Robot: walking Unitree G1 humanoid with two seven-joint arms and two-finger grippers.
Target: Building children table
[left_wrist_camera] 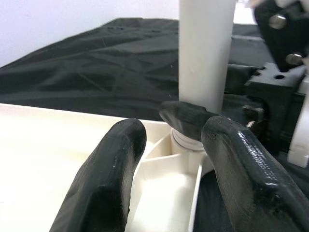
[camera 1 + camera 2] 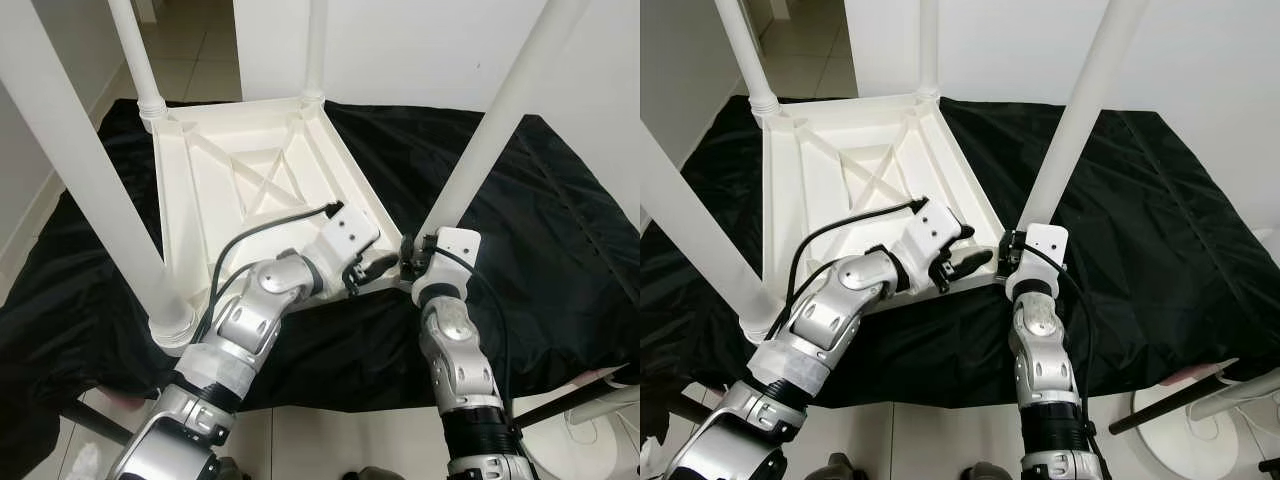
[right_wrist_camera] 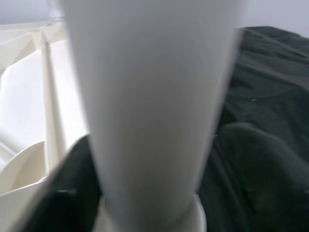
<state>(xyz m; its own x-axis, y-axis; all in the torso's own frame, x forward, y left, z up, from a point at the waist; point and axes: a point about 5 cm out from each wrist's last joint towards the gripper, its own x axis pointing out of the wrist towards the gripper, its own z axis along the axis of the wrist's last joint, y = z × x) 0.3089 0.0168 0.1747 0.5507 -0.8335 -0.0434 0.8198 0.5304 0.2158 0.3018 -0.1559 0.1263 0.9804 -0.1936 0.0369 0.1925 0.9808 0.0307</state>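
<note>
White children's table (image 2: 250, 170) upside down on black cloth (image 2: 540, 230), legs up.

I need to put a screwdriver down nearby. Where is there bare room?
Free: black cloth right of the near-right leg, and the table underside between the far legs. Crowded: the near-right corner, where left gripper and right gripper meet.

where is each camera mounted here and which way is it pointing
Left eye view: head, looking down at the upturned white table on black cloth; both arms show.
Right eye view: same scene, shifted.
Left wrist view: along the open left gripper toward the near leg.
Right wrist view: right gripper closed around that same leg.
</note>
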